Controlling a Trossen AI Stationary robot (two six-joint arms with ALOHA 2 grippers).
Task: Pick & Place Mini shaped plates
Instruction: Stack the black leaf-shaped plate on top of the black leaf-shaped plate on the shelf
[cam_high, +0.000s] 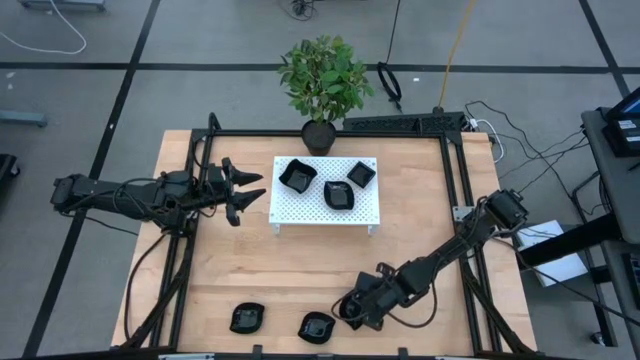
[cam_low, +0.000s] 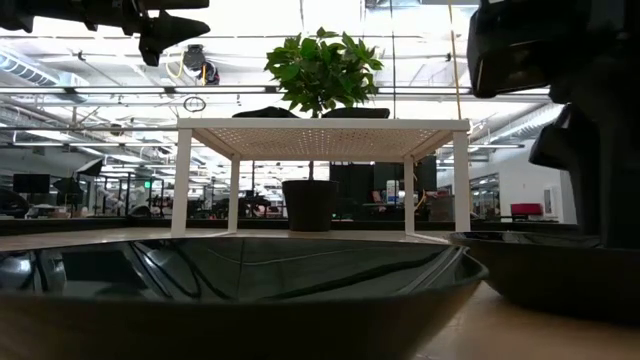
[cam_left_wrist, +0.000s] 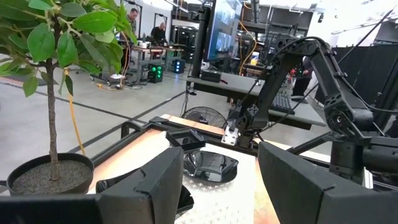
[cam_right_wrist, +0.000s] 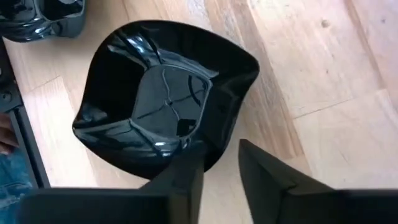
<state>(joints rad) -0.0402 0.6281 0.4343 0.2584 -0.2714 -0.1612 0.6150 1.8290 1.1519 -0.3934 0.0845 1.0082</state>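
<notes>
Black plate at right gripper w/ fingers slightly apart (left gripper half open).

High cam looks straight down, low cam level at tabletop; both share white platform & plant

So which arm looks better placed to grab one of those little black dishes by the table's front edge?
The right. Its gripper is closing right beside a loose dish, while the left gripper hovers open by the white platform.
</notes>
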